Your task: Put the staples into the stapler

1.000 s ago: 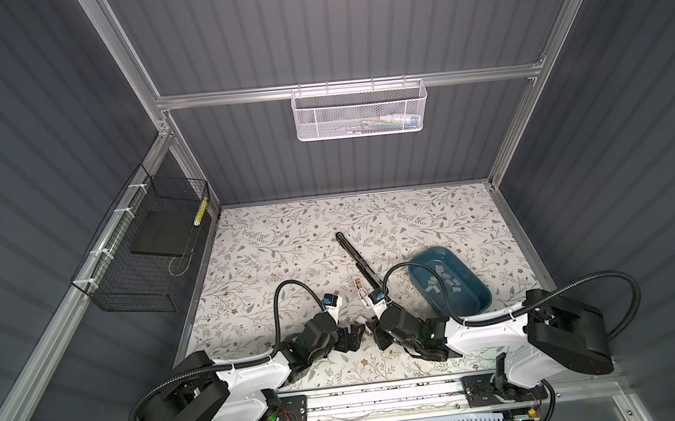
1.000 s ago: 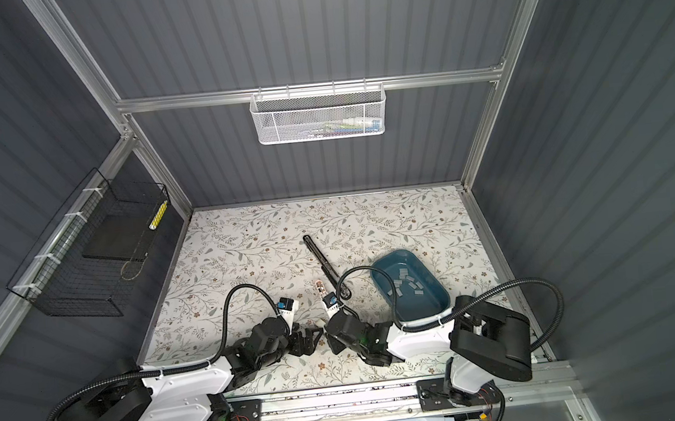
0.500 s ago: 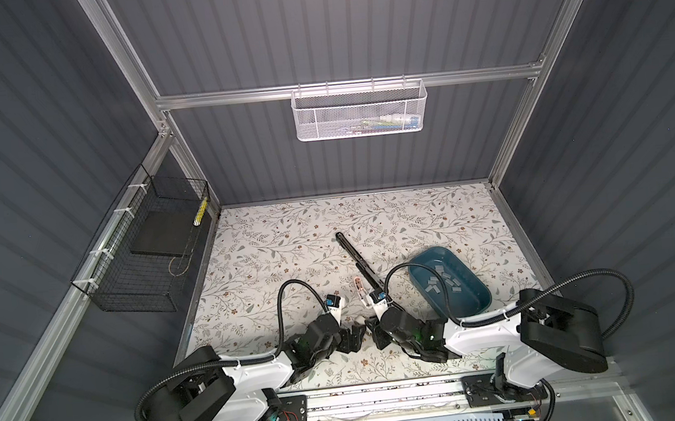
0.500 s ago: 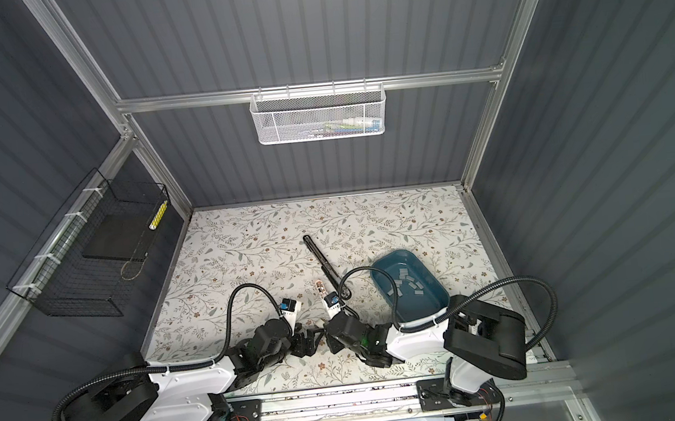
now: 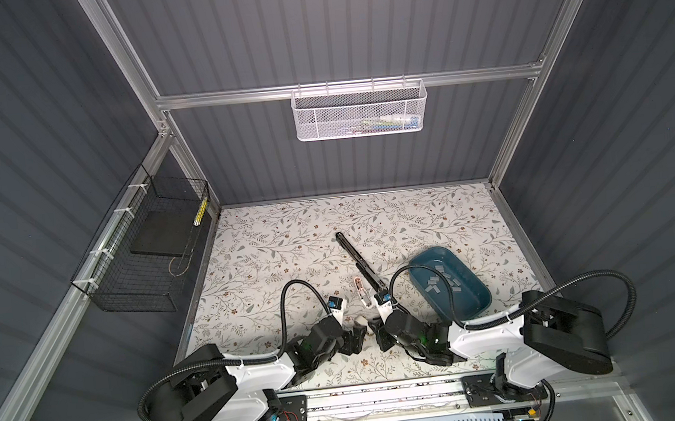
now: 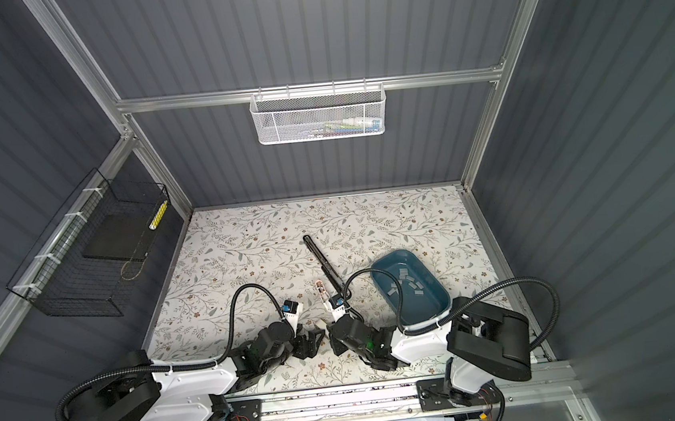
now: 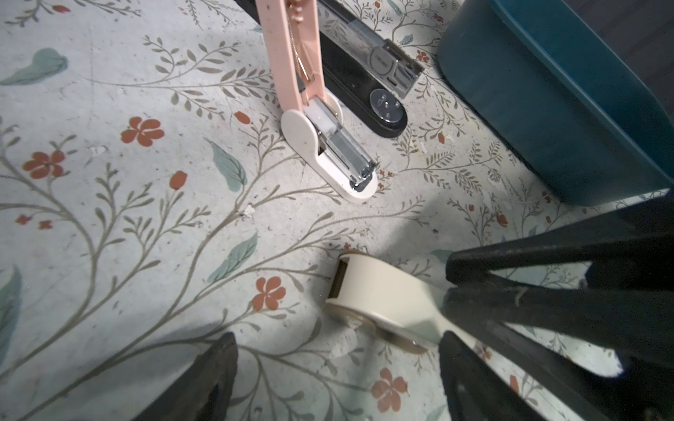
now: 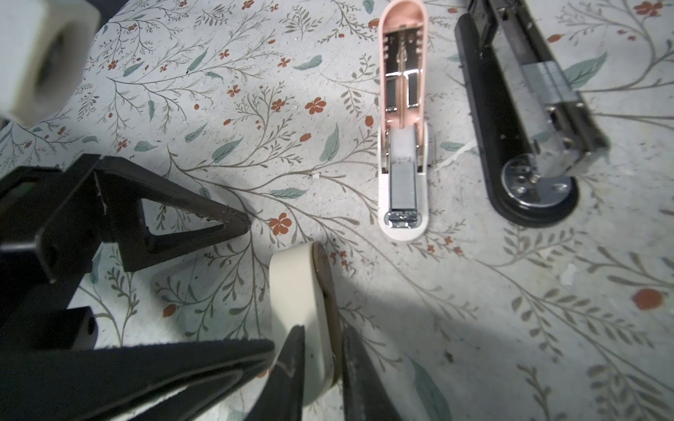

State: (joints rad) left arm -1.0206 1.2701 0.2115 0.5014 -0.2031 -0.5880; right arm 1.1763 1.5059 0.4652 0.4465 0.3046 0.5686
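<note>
Cream tape dispenser [image 8: 291,284] sits half hidden, pinched in right pincer [image 8: 321,337].

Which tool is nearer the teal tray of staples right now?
Right. The right tool, shut on a cream tape dispenser, sits nearer the teal tray; the left tool hangs open beyond that dispenser.

Right pincer [image 8: 321,330] covers part of the cream tape dispenser [image 8: 295,288].

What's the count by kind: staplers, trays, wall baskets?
Open staplers (pink plastic stapler, black metal stapler): 2
Teal plastic tray: 1
Wall baskets (white mesh basket, black wire basket): 2
Total: 5
</note>
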